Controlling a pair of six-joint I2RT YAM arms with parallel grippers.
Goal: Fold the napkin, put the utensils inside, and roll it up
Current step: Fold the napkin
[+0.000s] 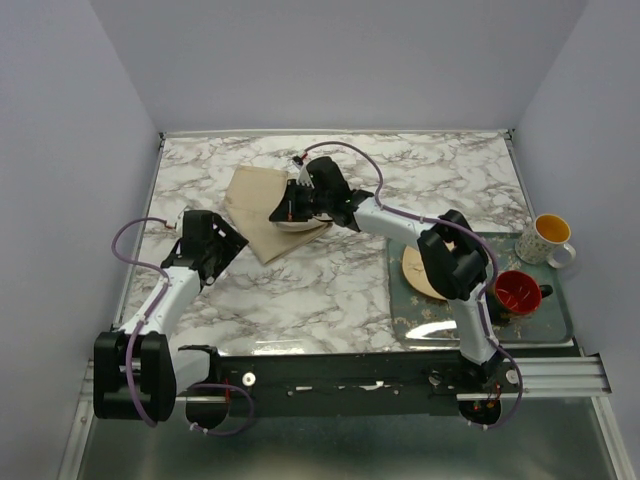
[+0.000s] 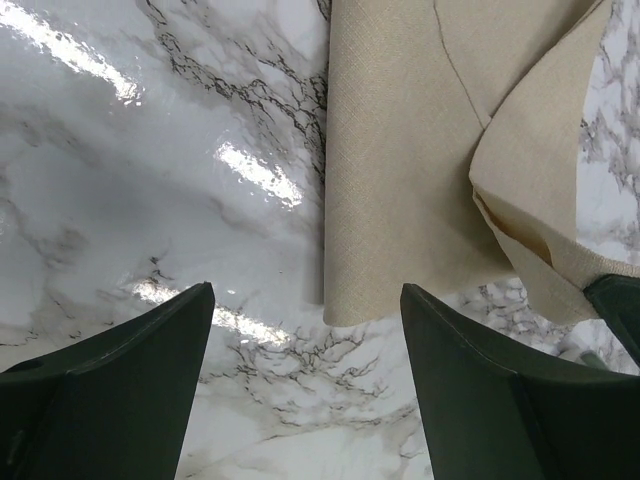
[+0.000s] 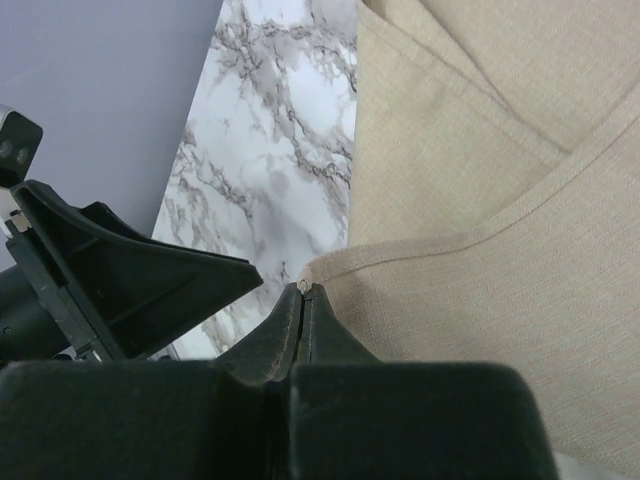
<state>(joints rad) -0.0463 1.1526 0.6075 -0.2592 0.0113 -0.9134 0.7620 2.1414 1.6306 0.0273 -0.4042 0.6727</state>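
Note:
The tan napkin (image 1: 256, 205) lies partly folded on the marble table, left of centre. My right gripper (image 1: 284, 213) is shut on one hemmed corner of the napkin (image 3: 480, 200), with the pinch at the tips of the right gripper (image 3: 303, 290); that corner is lifted as a flap over the rest of the cloth. My left gripper (image 1: 228, 240) hovers open just short of the napkin's near left edge (image 2: 400, 150). Between the spread fingers of the left gripper (image 2: 305, 300) there is bare marble and a corner of the napkin. No utensils show in any view.
A green tray (image 1: 560, 325) at the right holds a round tan plate (image 1: 415, 272), mostly under the right arm, and a red cup (image 1: 517, 292). A white and yellow mug (image 1: 548, 238) stands at the tray's far corner. Grey walls close in three sides of the table.

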